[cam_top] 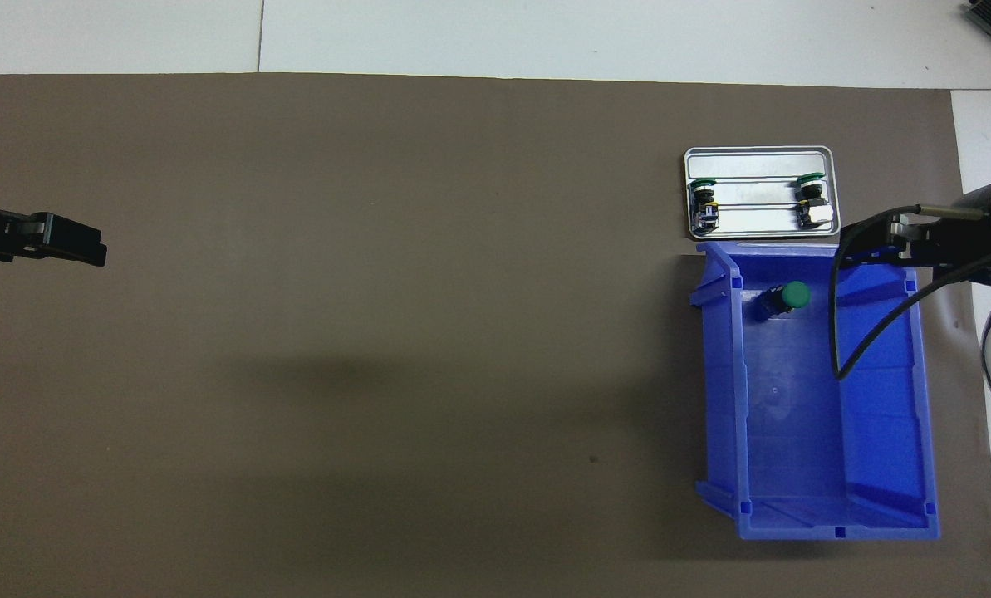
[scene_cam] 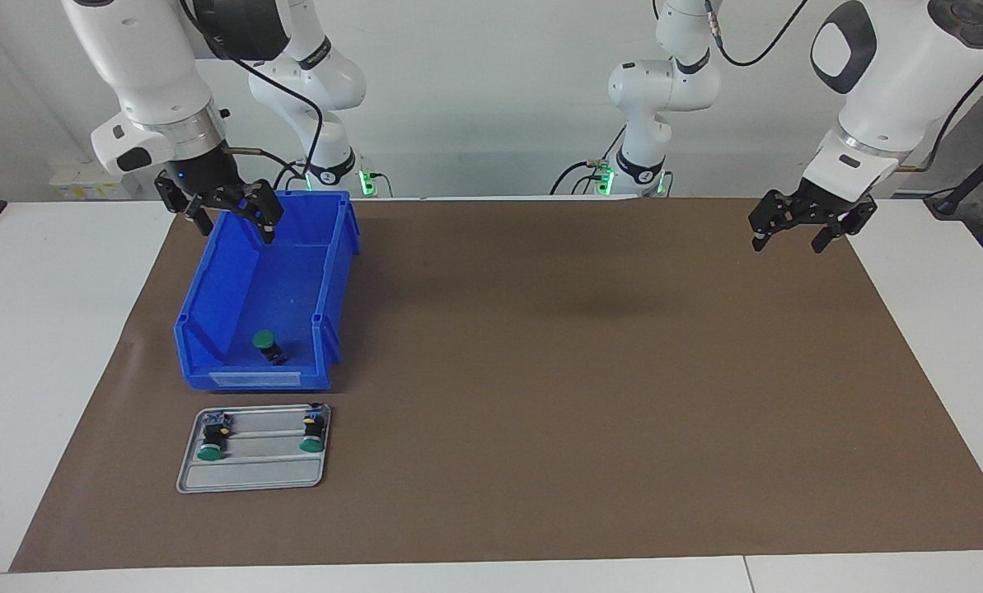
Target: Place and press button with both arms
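While both arms hang above the brown mat (scene_cam: 540, 371) that covers the white bench (scene_cam: 46, 329), I see the small push button with the round green cap and black body (scene_cam: 267, 346) lying tilted on the floor of the blue plastic bin (scene_cam: 211, 305), at the bin's end farther from the robots. The overhead view shows its cap (cam_top: 796, 293) pointing toward the right arm's end of the bench, which the facing view leaves harder to read.

Just beside the bin, farther from the robots, sits a shallow grey metal tray (scene_cam: 252, 478) with two more green-capped buttons (scene_cam: 211, 441) (scene_cam: 312, 432) lying in it, one at each end of the same groove.

My right tool (scene_cam: 227, 218) hangs over the bin's end farther from the robots, its black fingers spread apart and holding nothing. The facing view gives me that clearly; from overhead only part of it (cam_top: 902, 237) shows, with a black cable looping across the bin.

My left tool (scene_cam: 804, 231) waits in the air over the mat's edge at the left arm's end of the bench, well apart from the bin, fingers wide and empty. From overhead I get just its dark tip (cam_top: 55, 241) edging in from the side.
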`<action>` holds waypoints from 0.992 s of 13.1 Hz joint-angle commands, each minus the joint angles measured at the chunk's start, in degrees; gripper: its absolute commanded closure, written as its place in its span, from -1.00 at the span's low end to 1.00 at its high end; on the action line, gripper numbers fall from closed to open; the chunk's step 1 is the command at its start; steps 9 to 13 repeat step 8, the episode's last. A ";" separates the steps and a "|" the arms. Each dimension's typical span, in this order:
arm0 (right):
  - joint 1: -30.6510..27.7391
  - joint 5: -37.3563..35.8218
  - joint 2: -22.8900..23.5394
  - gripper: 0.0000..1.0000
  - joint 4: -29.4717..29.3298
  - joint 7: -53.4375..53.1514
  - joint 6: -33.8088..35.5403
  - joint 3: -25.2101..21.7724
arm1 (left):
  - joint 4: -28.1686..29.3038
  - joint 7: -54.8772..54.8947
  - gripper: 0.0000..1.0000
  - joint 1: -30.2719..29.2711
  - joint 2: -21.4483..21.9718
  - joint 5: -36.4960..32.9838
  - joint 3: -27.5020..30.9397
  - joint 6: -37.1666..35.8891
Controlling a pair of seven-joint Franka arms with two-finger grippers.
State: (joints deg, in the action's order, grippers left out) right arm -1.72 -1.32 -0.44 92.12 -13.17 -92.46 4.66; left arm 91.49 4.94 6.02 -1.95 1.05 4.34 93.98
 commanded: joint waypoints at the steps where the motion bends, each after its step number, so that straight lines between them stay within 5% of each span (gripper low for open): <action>1: -0.83 0.79 -0.88 -1.00 0.25 2.01 0.88 0.44 | 1.93 -0.10 -0.98 -0.57 1.69 -0.78 -0.47 0.59; 13: -1.26 0.79 -0.97 -1.00 0.34 6.40 1.32 0.44 | 1.93 -0.10 -0.98 -0.57 1.68 -0.78 -0.47 0.59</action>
